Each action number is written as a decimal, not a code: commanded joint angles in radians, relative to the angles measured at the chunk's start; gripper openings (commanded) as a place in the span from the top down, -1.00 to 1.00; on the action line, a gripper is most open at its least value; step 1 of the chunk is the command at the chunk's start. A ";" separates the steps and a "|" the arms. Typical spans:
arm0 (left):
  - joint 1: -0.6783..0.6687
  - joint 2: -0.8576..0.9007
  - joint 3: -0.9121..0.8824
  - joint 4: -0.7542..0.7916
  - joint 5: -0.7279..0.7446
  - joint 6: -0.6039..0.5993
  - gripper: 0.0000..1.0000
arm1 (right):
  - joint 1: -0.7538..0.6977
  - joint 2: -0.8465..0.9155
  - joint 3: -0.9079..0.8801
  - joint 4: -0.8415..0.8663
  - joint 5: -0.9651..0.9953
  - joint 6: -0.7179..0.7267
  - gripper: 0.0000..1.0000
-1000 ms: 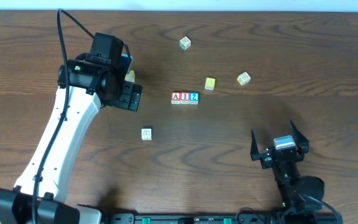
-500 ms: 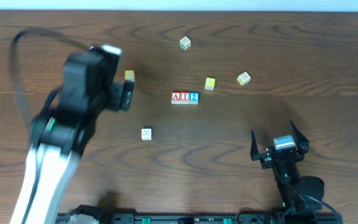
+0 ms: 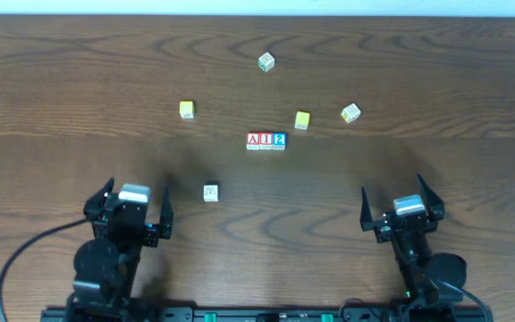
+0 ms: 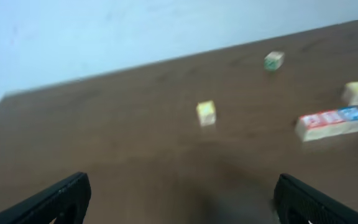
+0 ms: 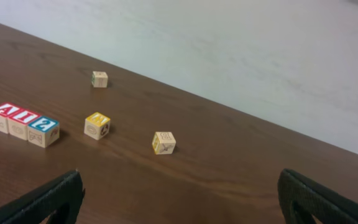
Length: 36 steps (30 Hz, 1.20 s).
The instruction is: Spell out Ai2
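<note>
Three letter blocks stand touching in a row at the table's middle: a red A block (image 3: 253, 139), a red I block (image 3: 265, 139) and a blue 2 block (image 3: 279, 139). The row also shows in the left wrist view (image 4: 331, 122) and the right wrist view (image 5: 23, 123). My left gripper (image 3: 127, 211) is open and empty near the front left edge. My right gripper (image 3: 402, 207) is open and empty near the front right edge. Both are well apart from the row.
Loose blocks lie around: a yellow one (image 3: 186, 109) at left, a white one (image 3: 210, 192) in front, a green-marked one (image 3: 266, 62) at the back, a yellow one (image 3: 302, 120) and a pale one (image 3: 350, 113) right of the row.
My left arm has pulled back from beside the yellow block at upper left to the front left edge. The blocks and the right arm have not moved.
</note>
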 commanded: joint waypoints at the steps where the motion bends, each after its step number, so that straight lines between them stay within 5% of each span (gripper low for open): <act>1: 0.075 -0.085 -0.071 0.002 0.035 -0.050 -0.91 | -0.007 -0.008 -0.002 -0.004 -0.006 -0.010 -0.99; 15: 0.151 -0.164 -0.222 0.072 0.078 -0.140 -0.91 | -0.007 -0.008 -0.002 -0.004 -0.006 -0.010 -0.98; 19: 0.151 -0.165 -0.306 0.348 0.103 -0.140 -0.91 | -0.007 -0.008 -0.002 -0.004 -0.006 -0.010 -0.99; 21: 0.147 -0.165 -0.301 0.370 0.112 -0.139 -0.91 | -0.007 -0.008 -0.002 -0.004 -0.006 -0.010 -0.99; 36: 0.145 -0.164 -0.301 0.269 0.108 -0.143 -0.91 | -0.007 -0.008 -0.002 -0.004 -0.006 -0.010 -0.98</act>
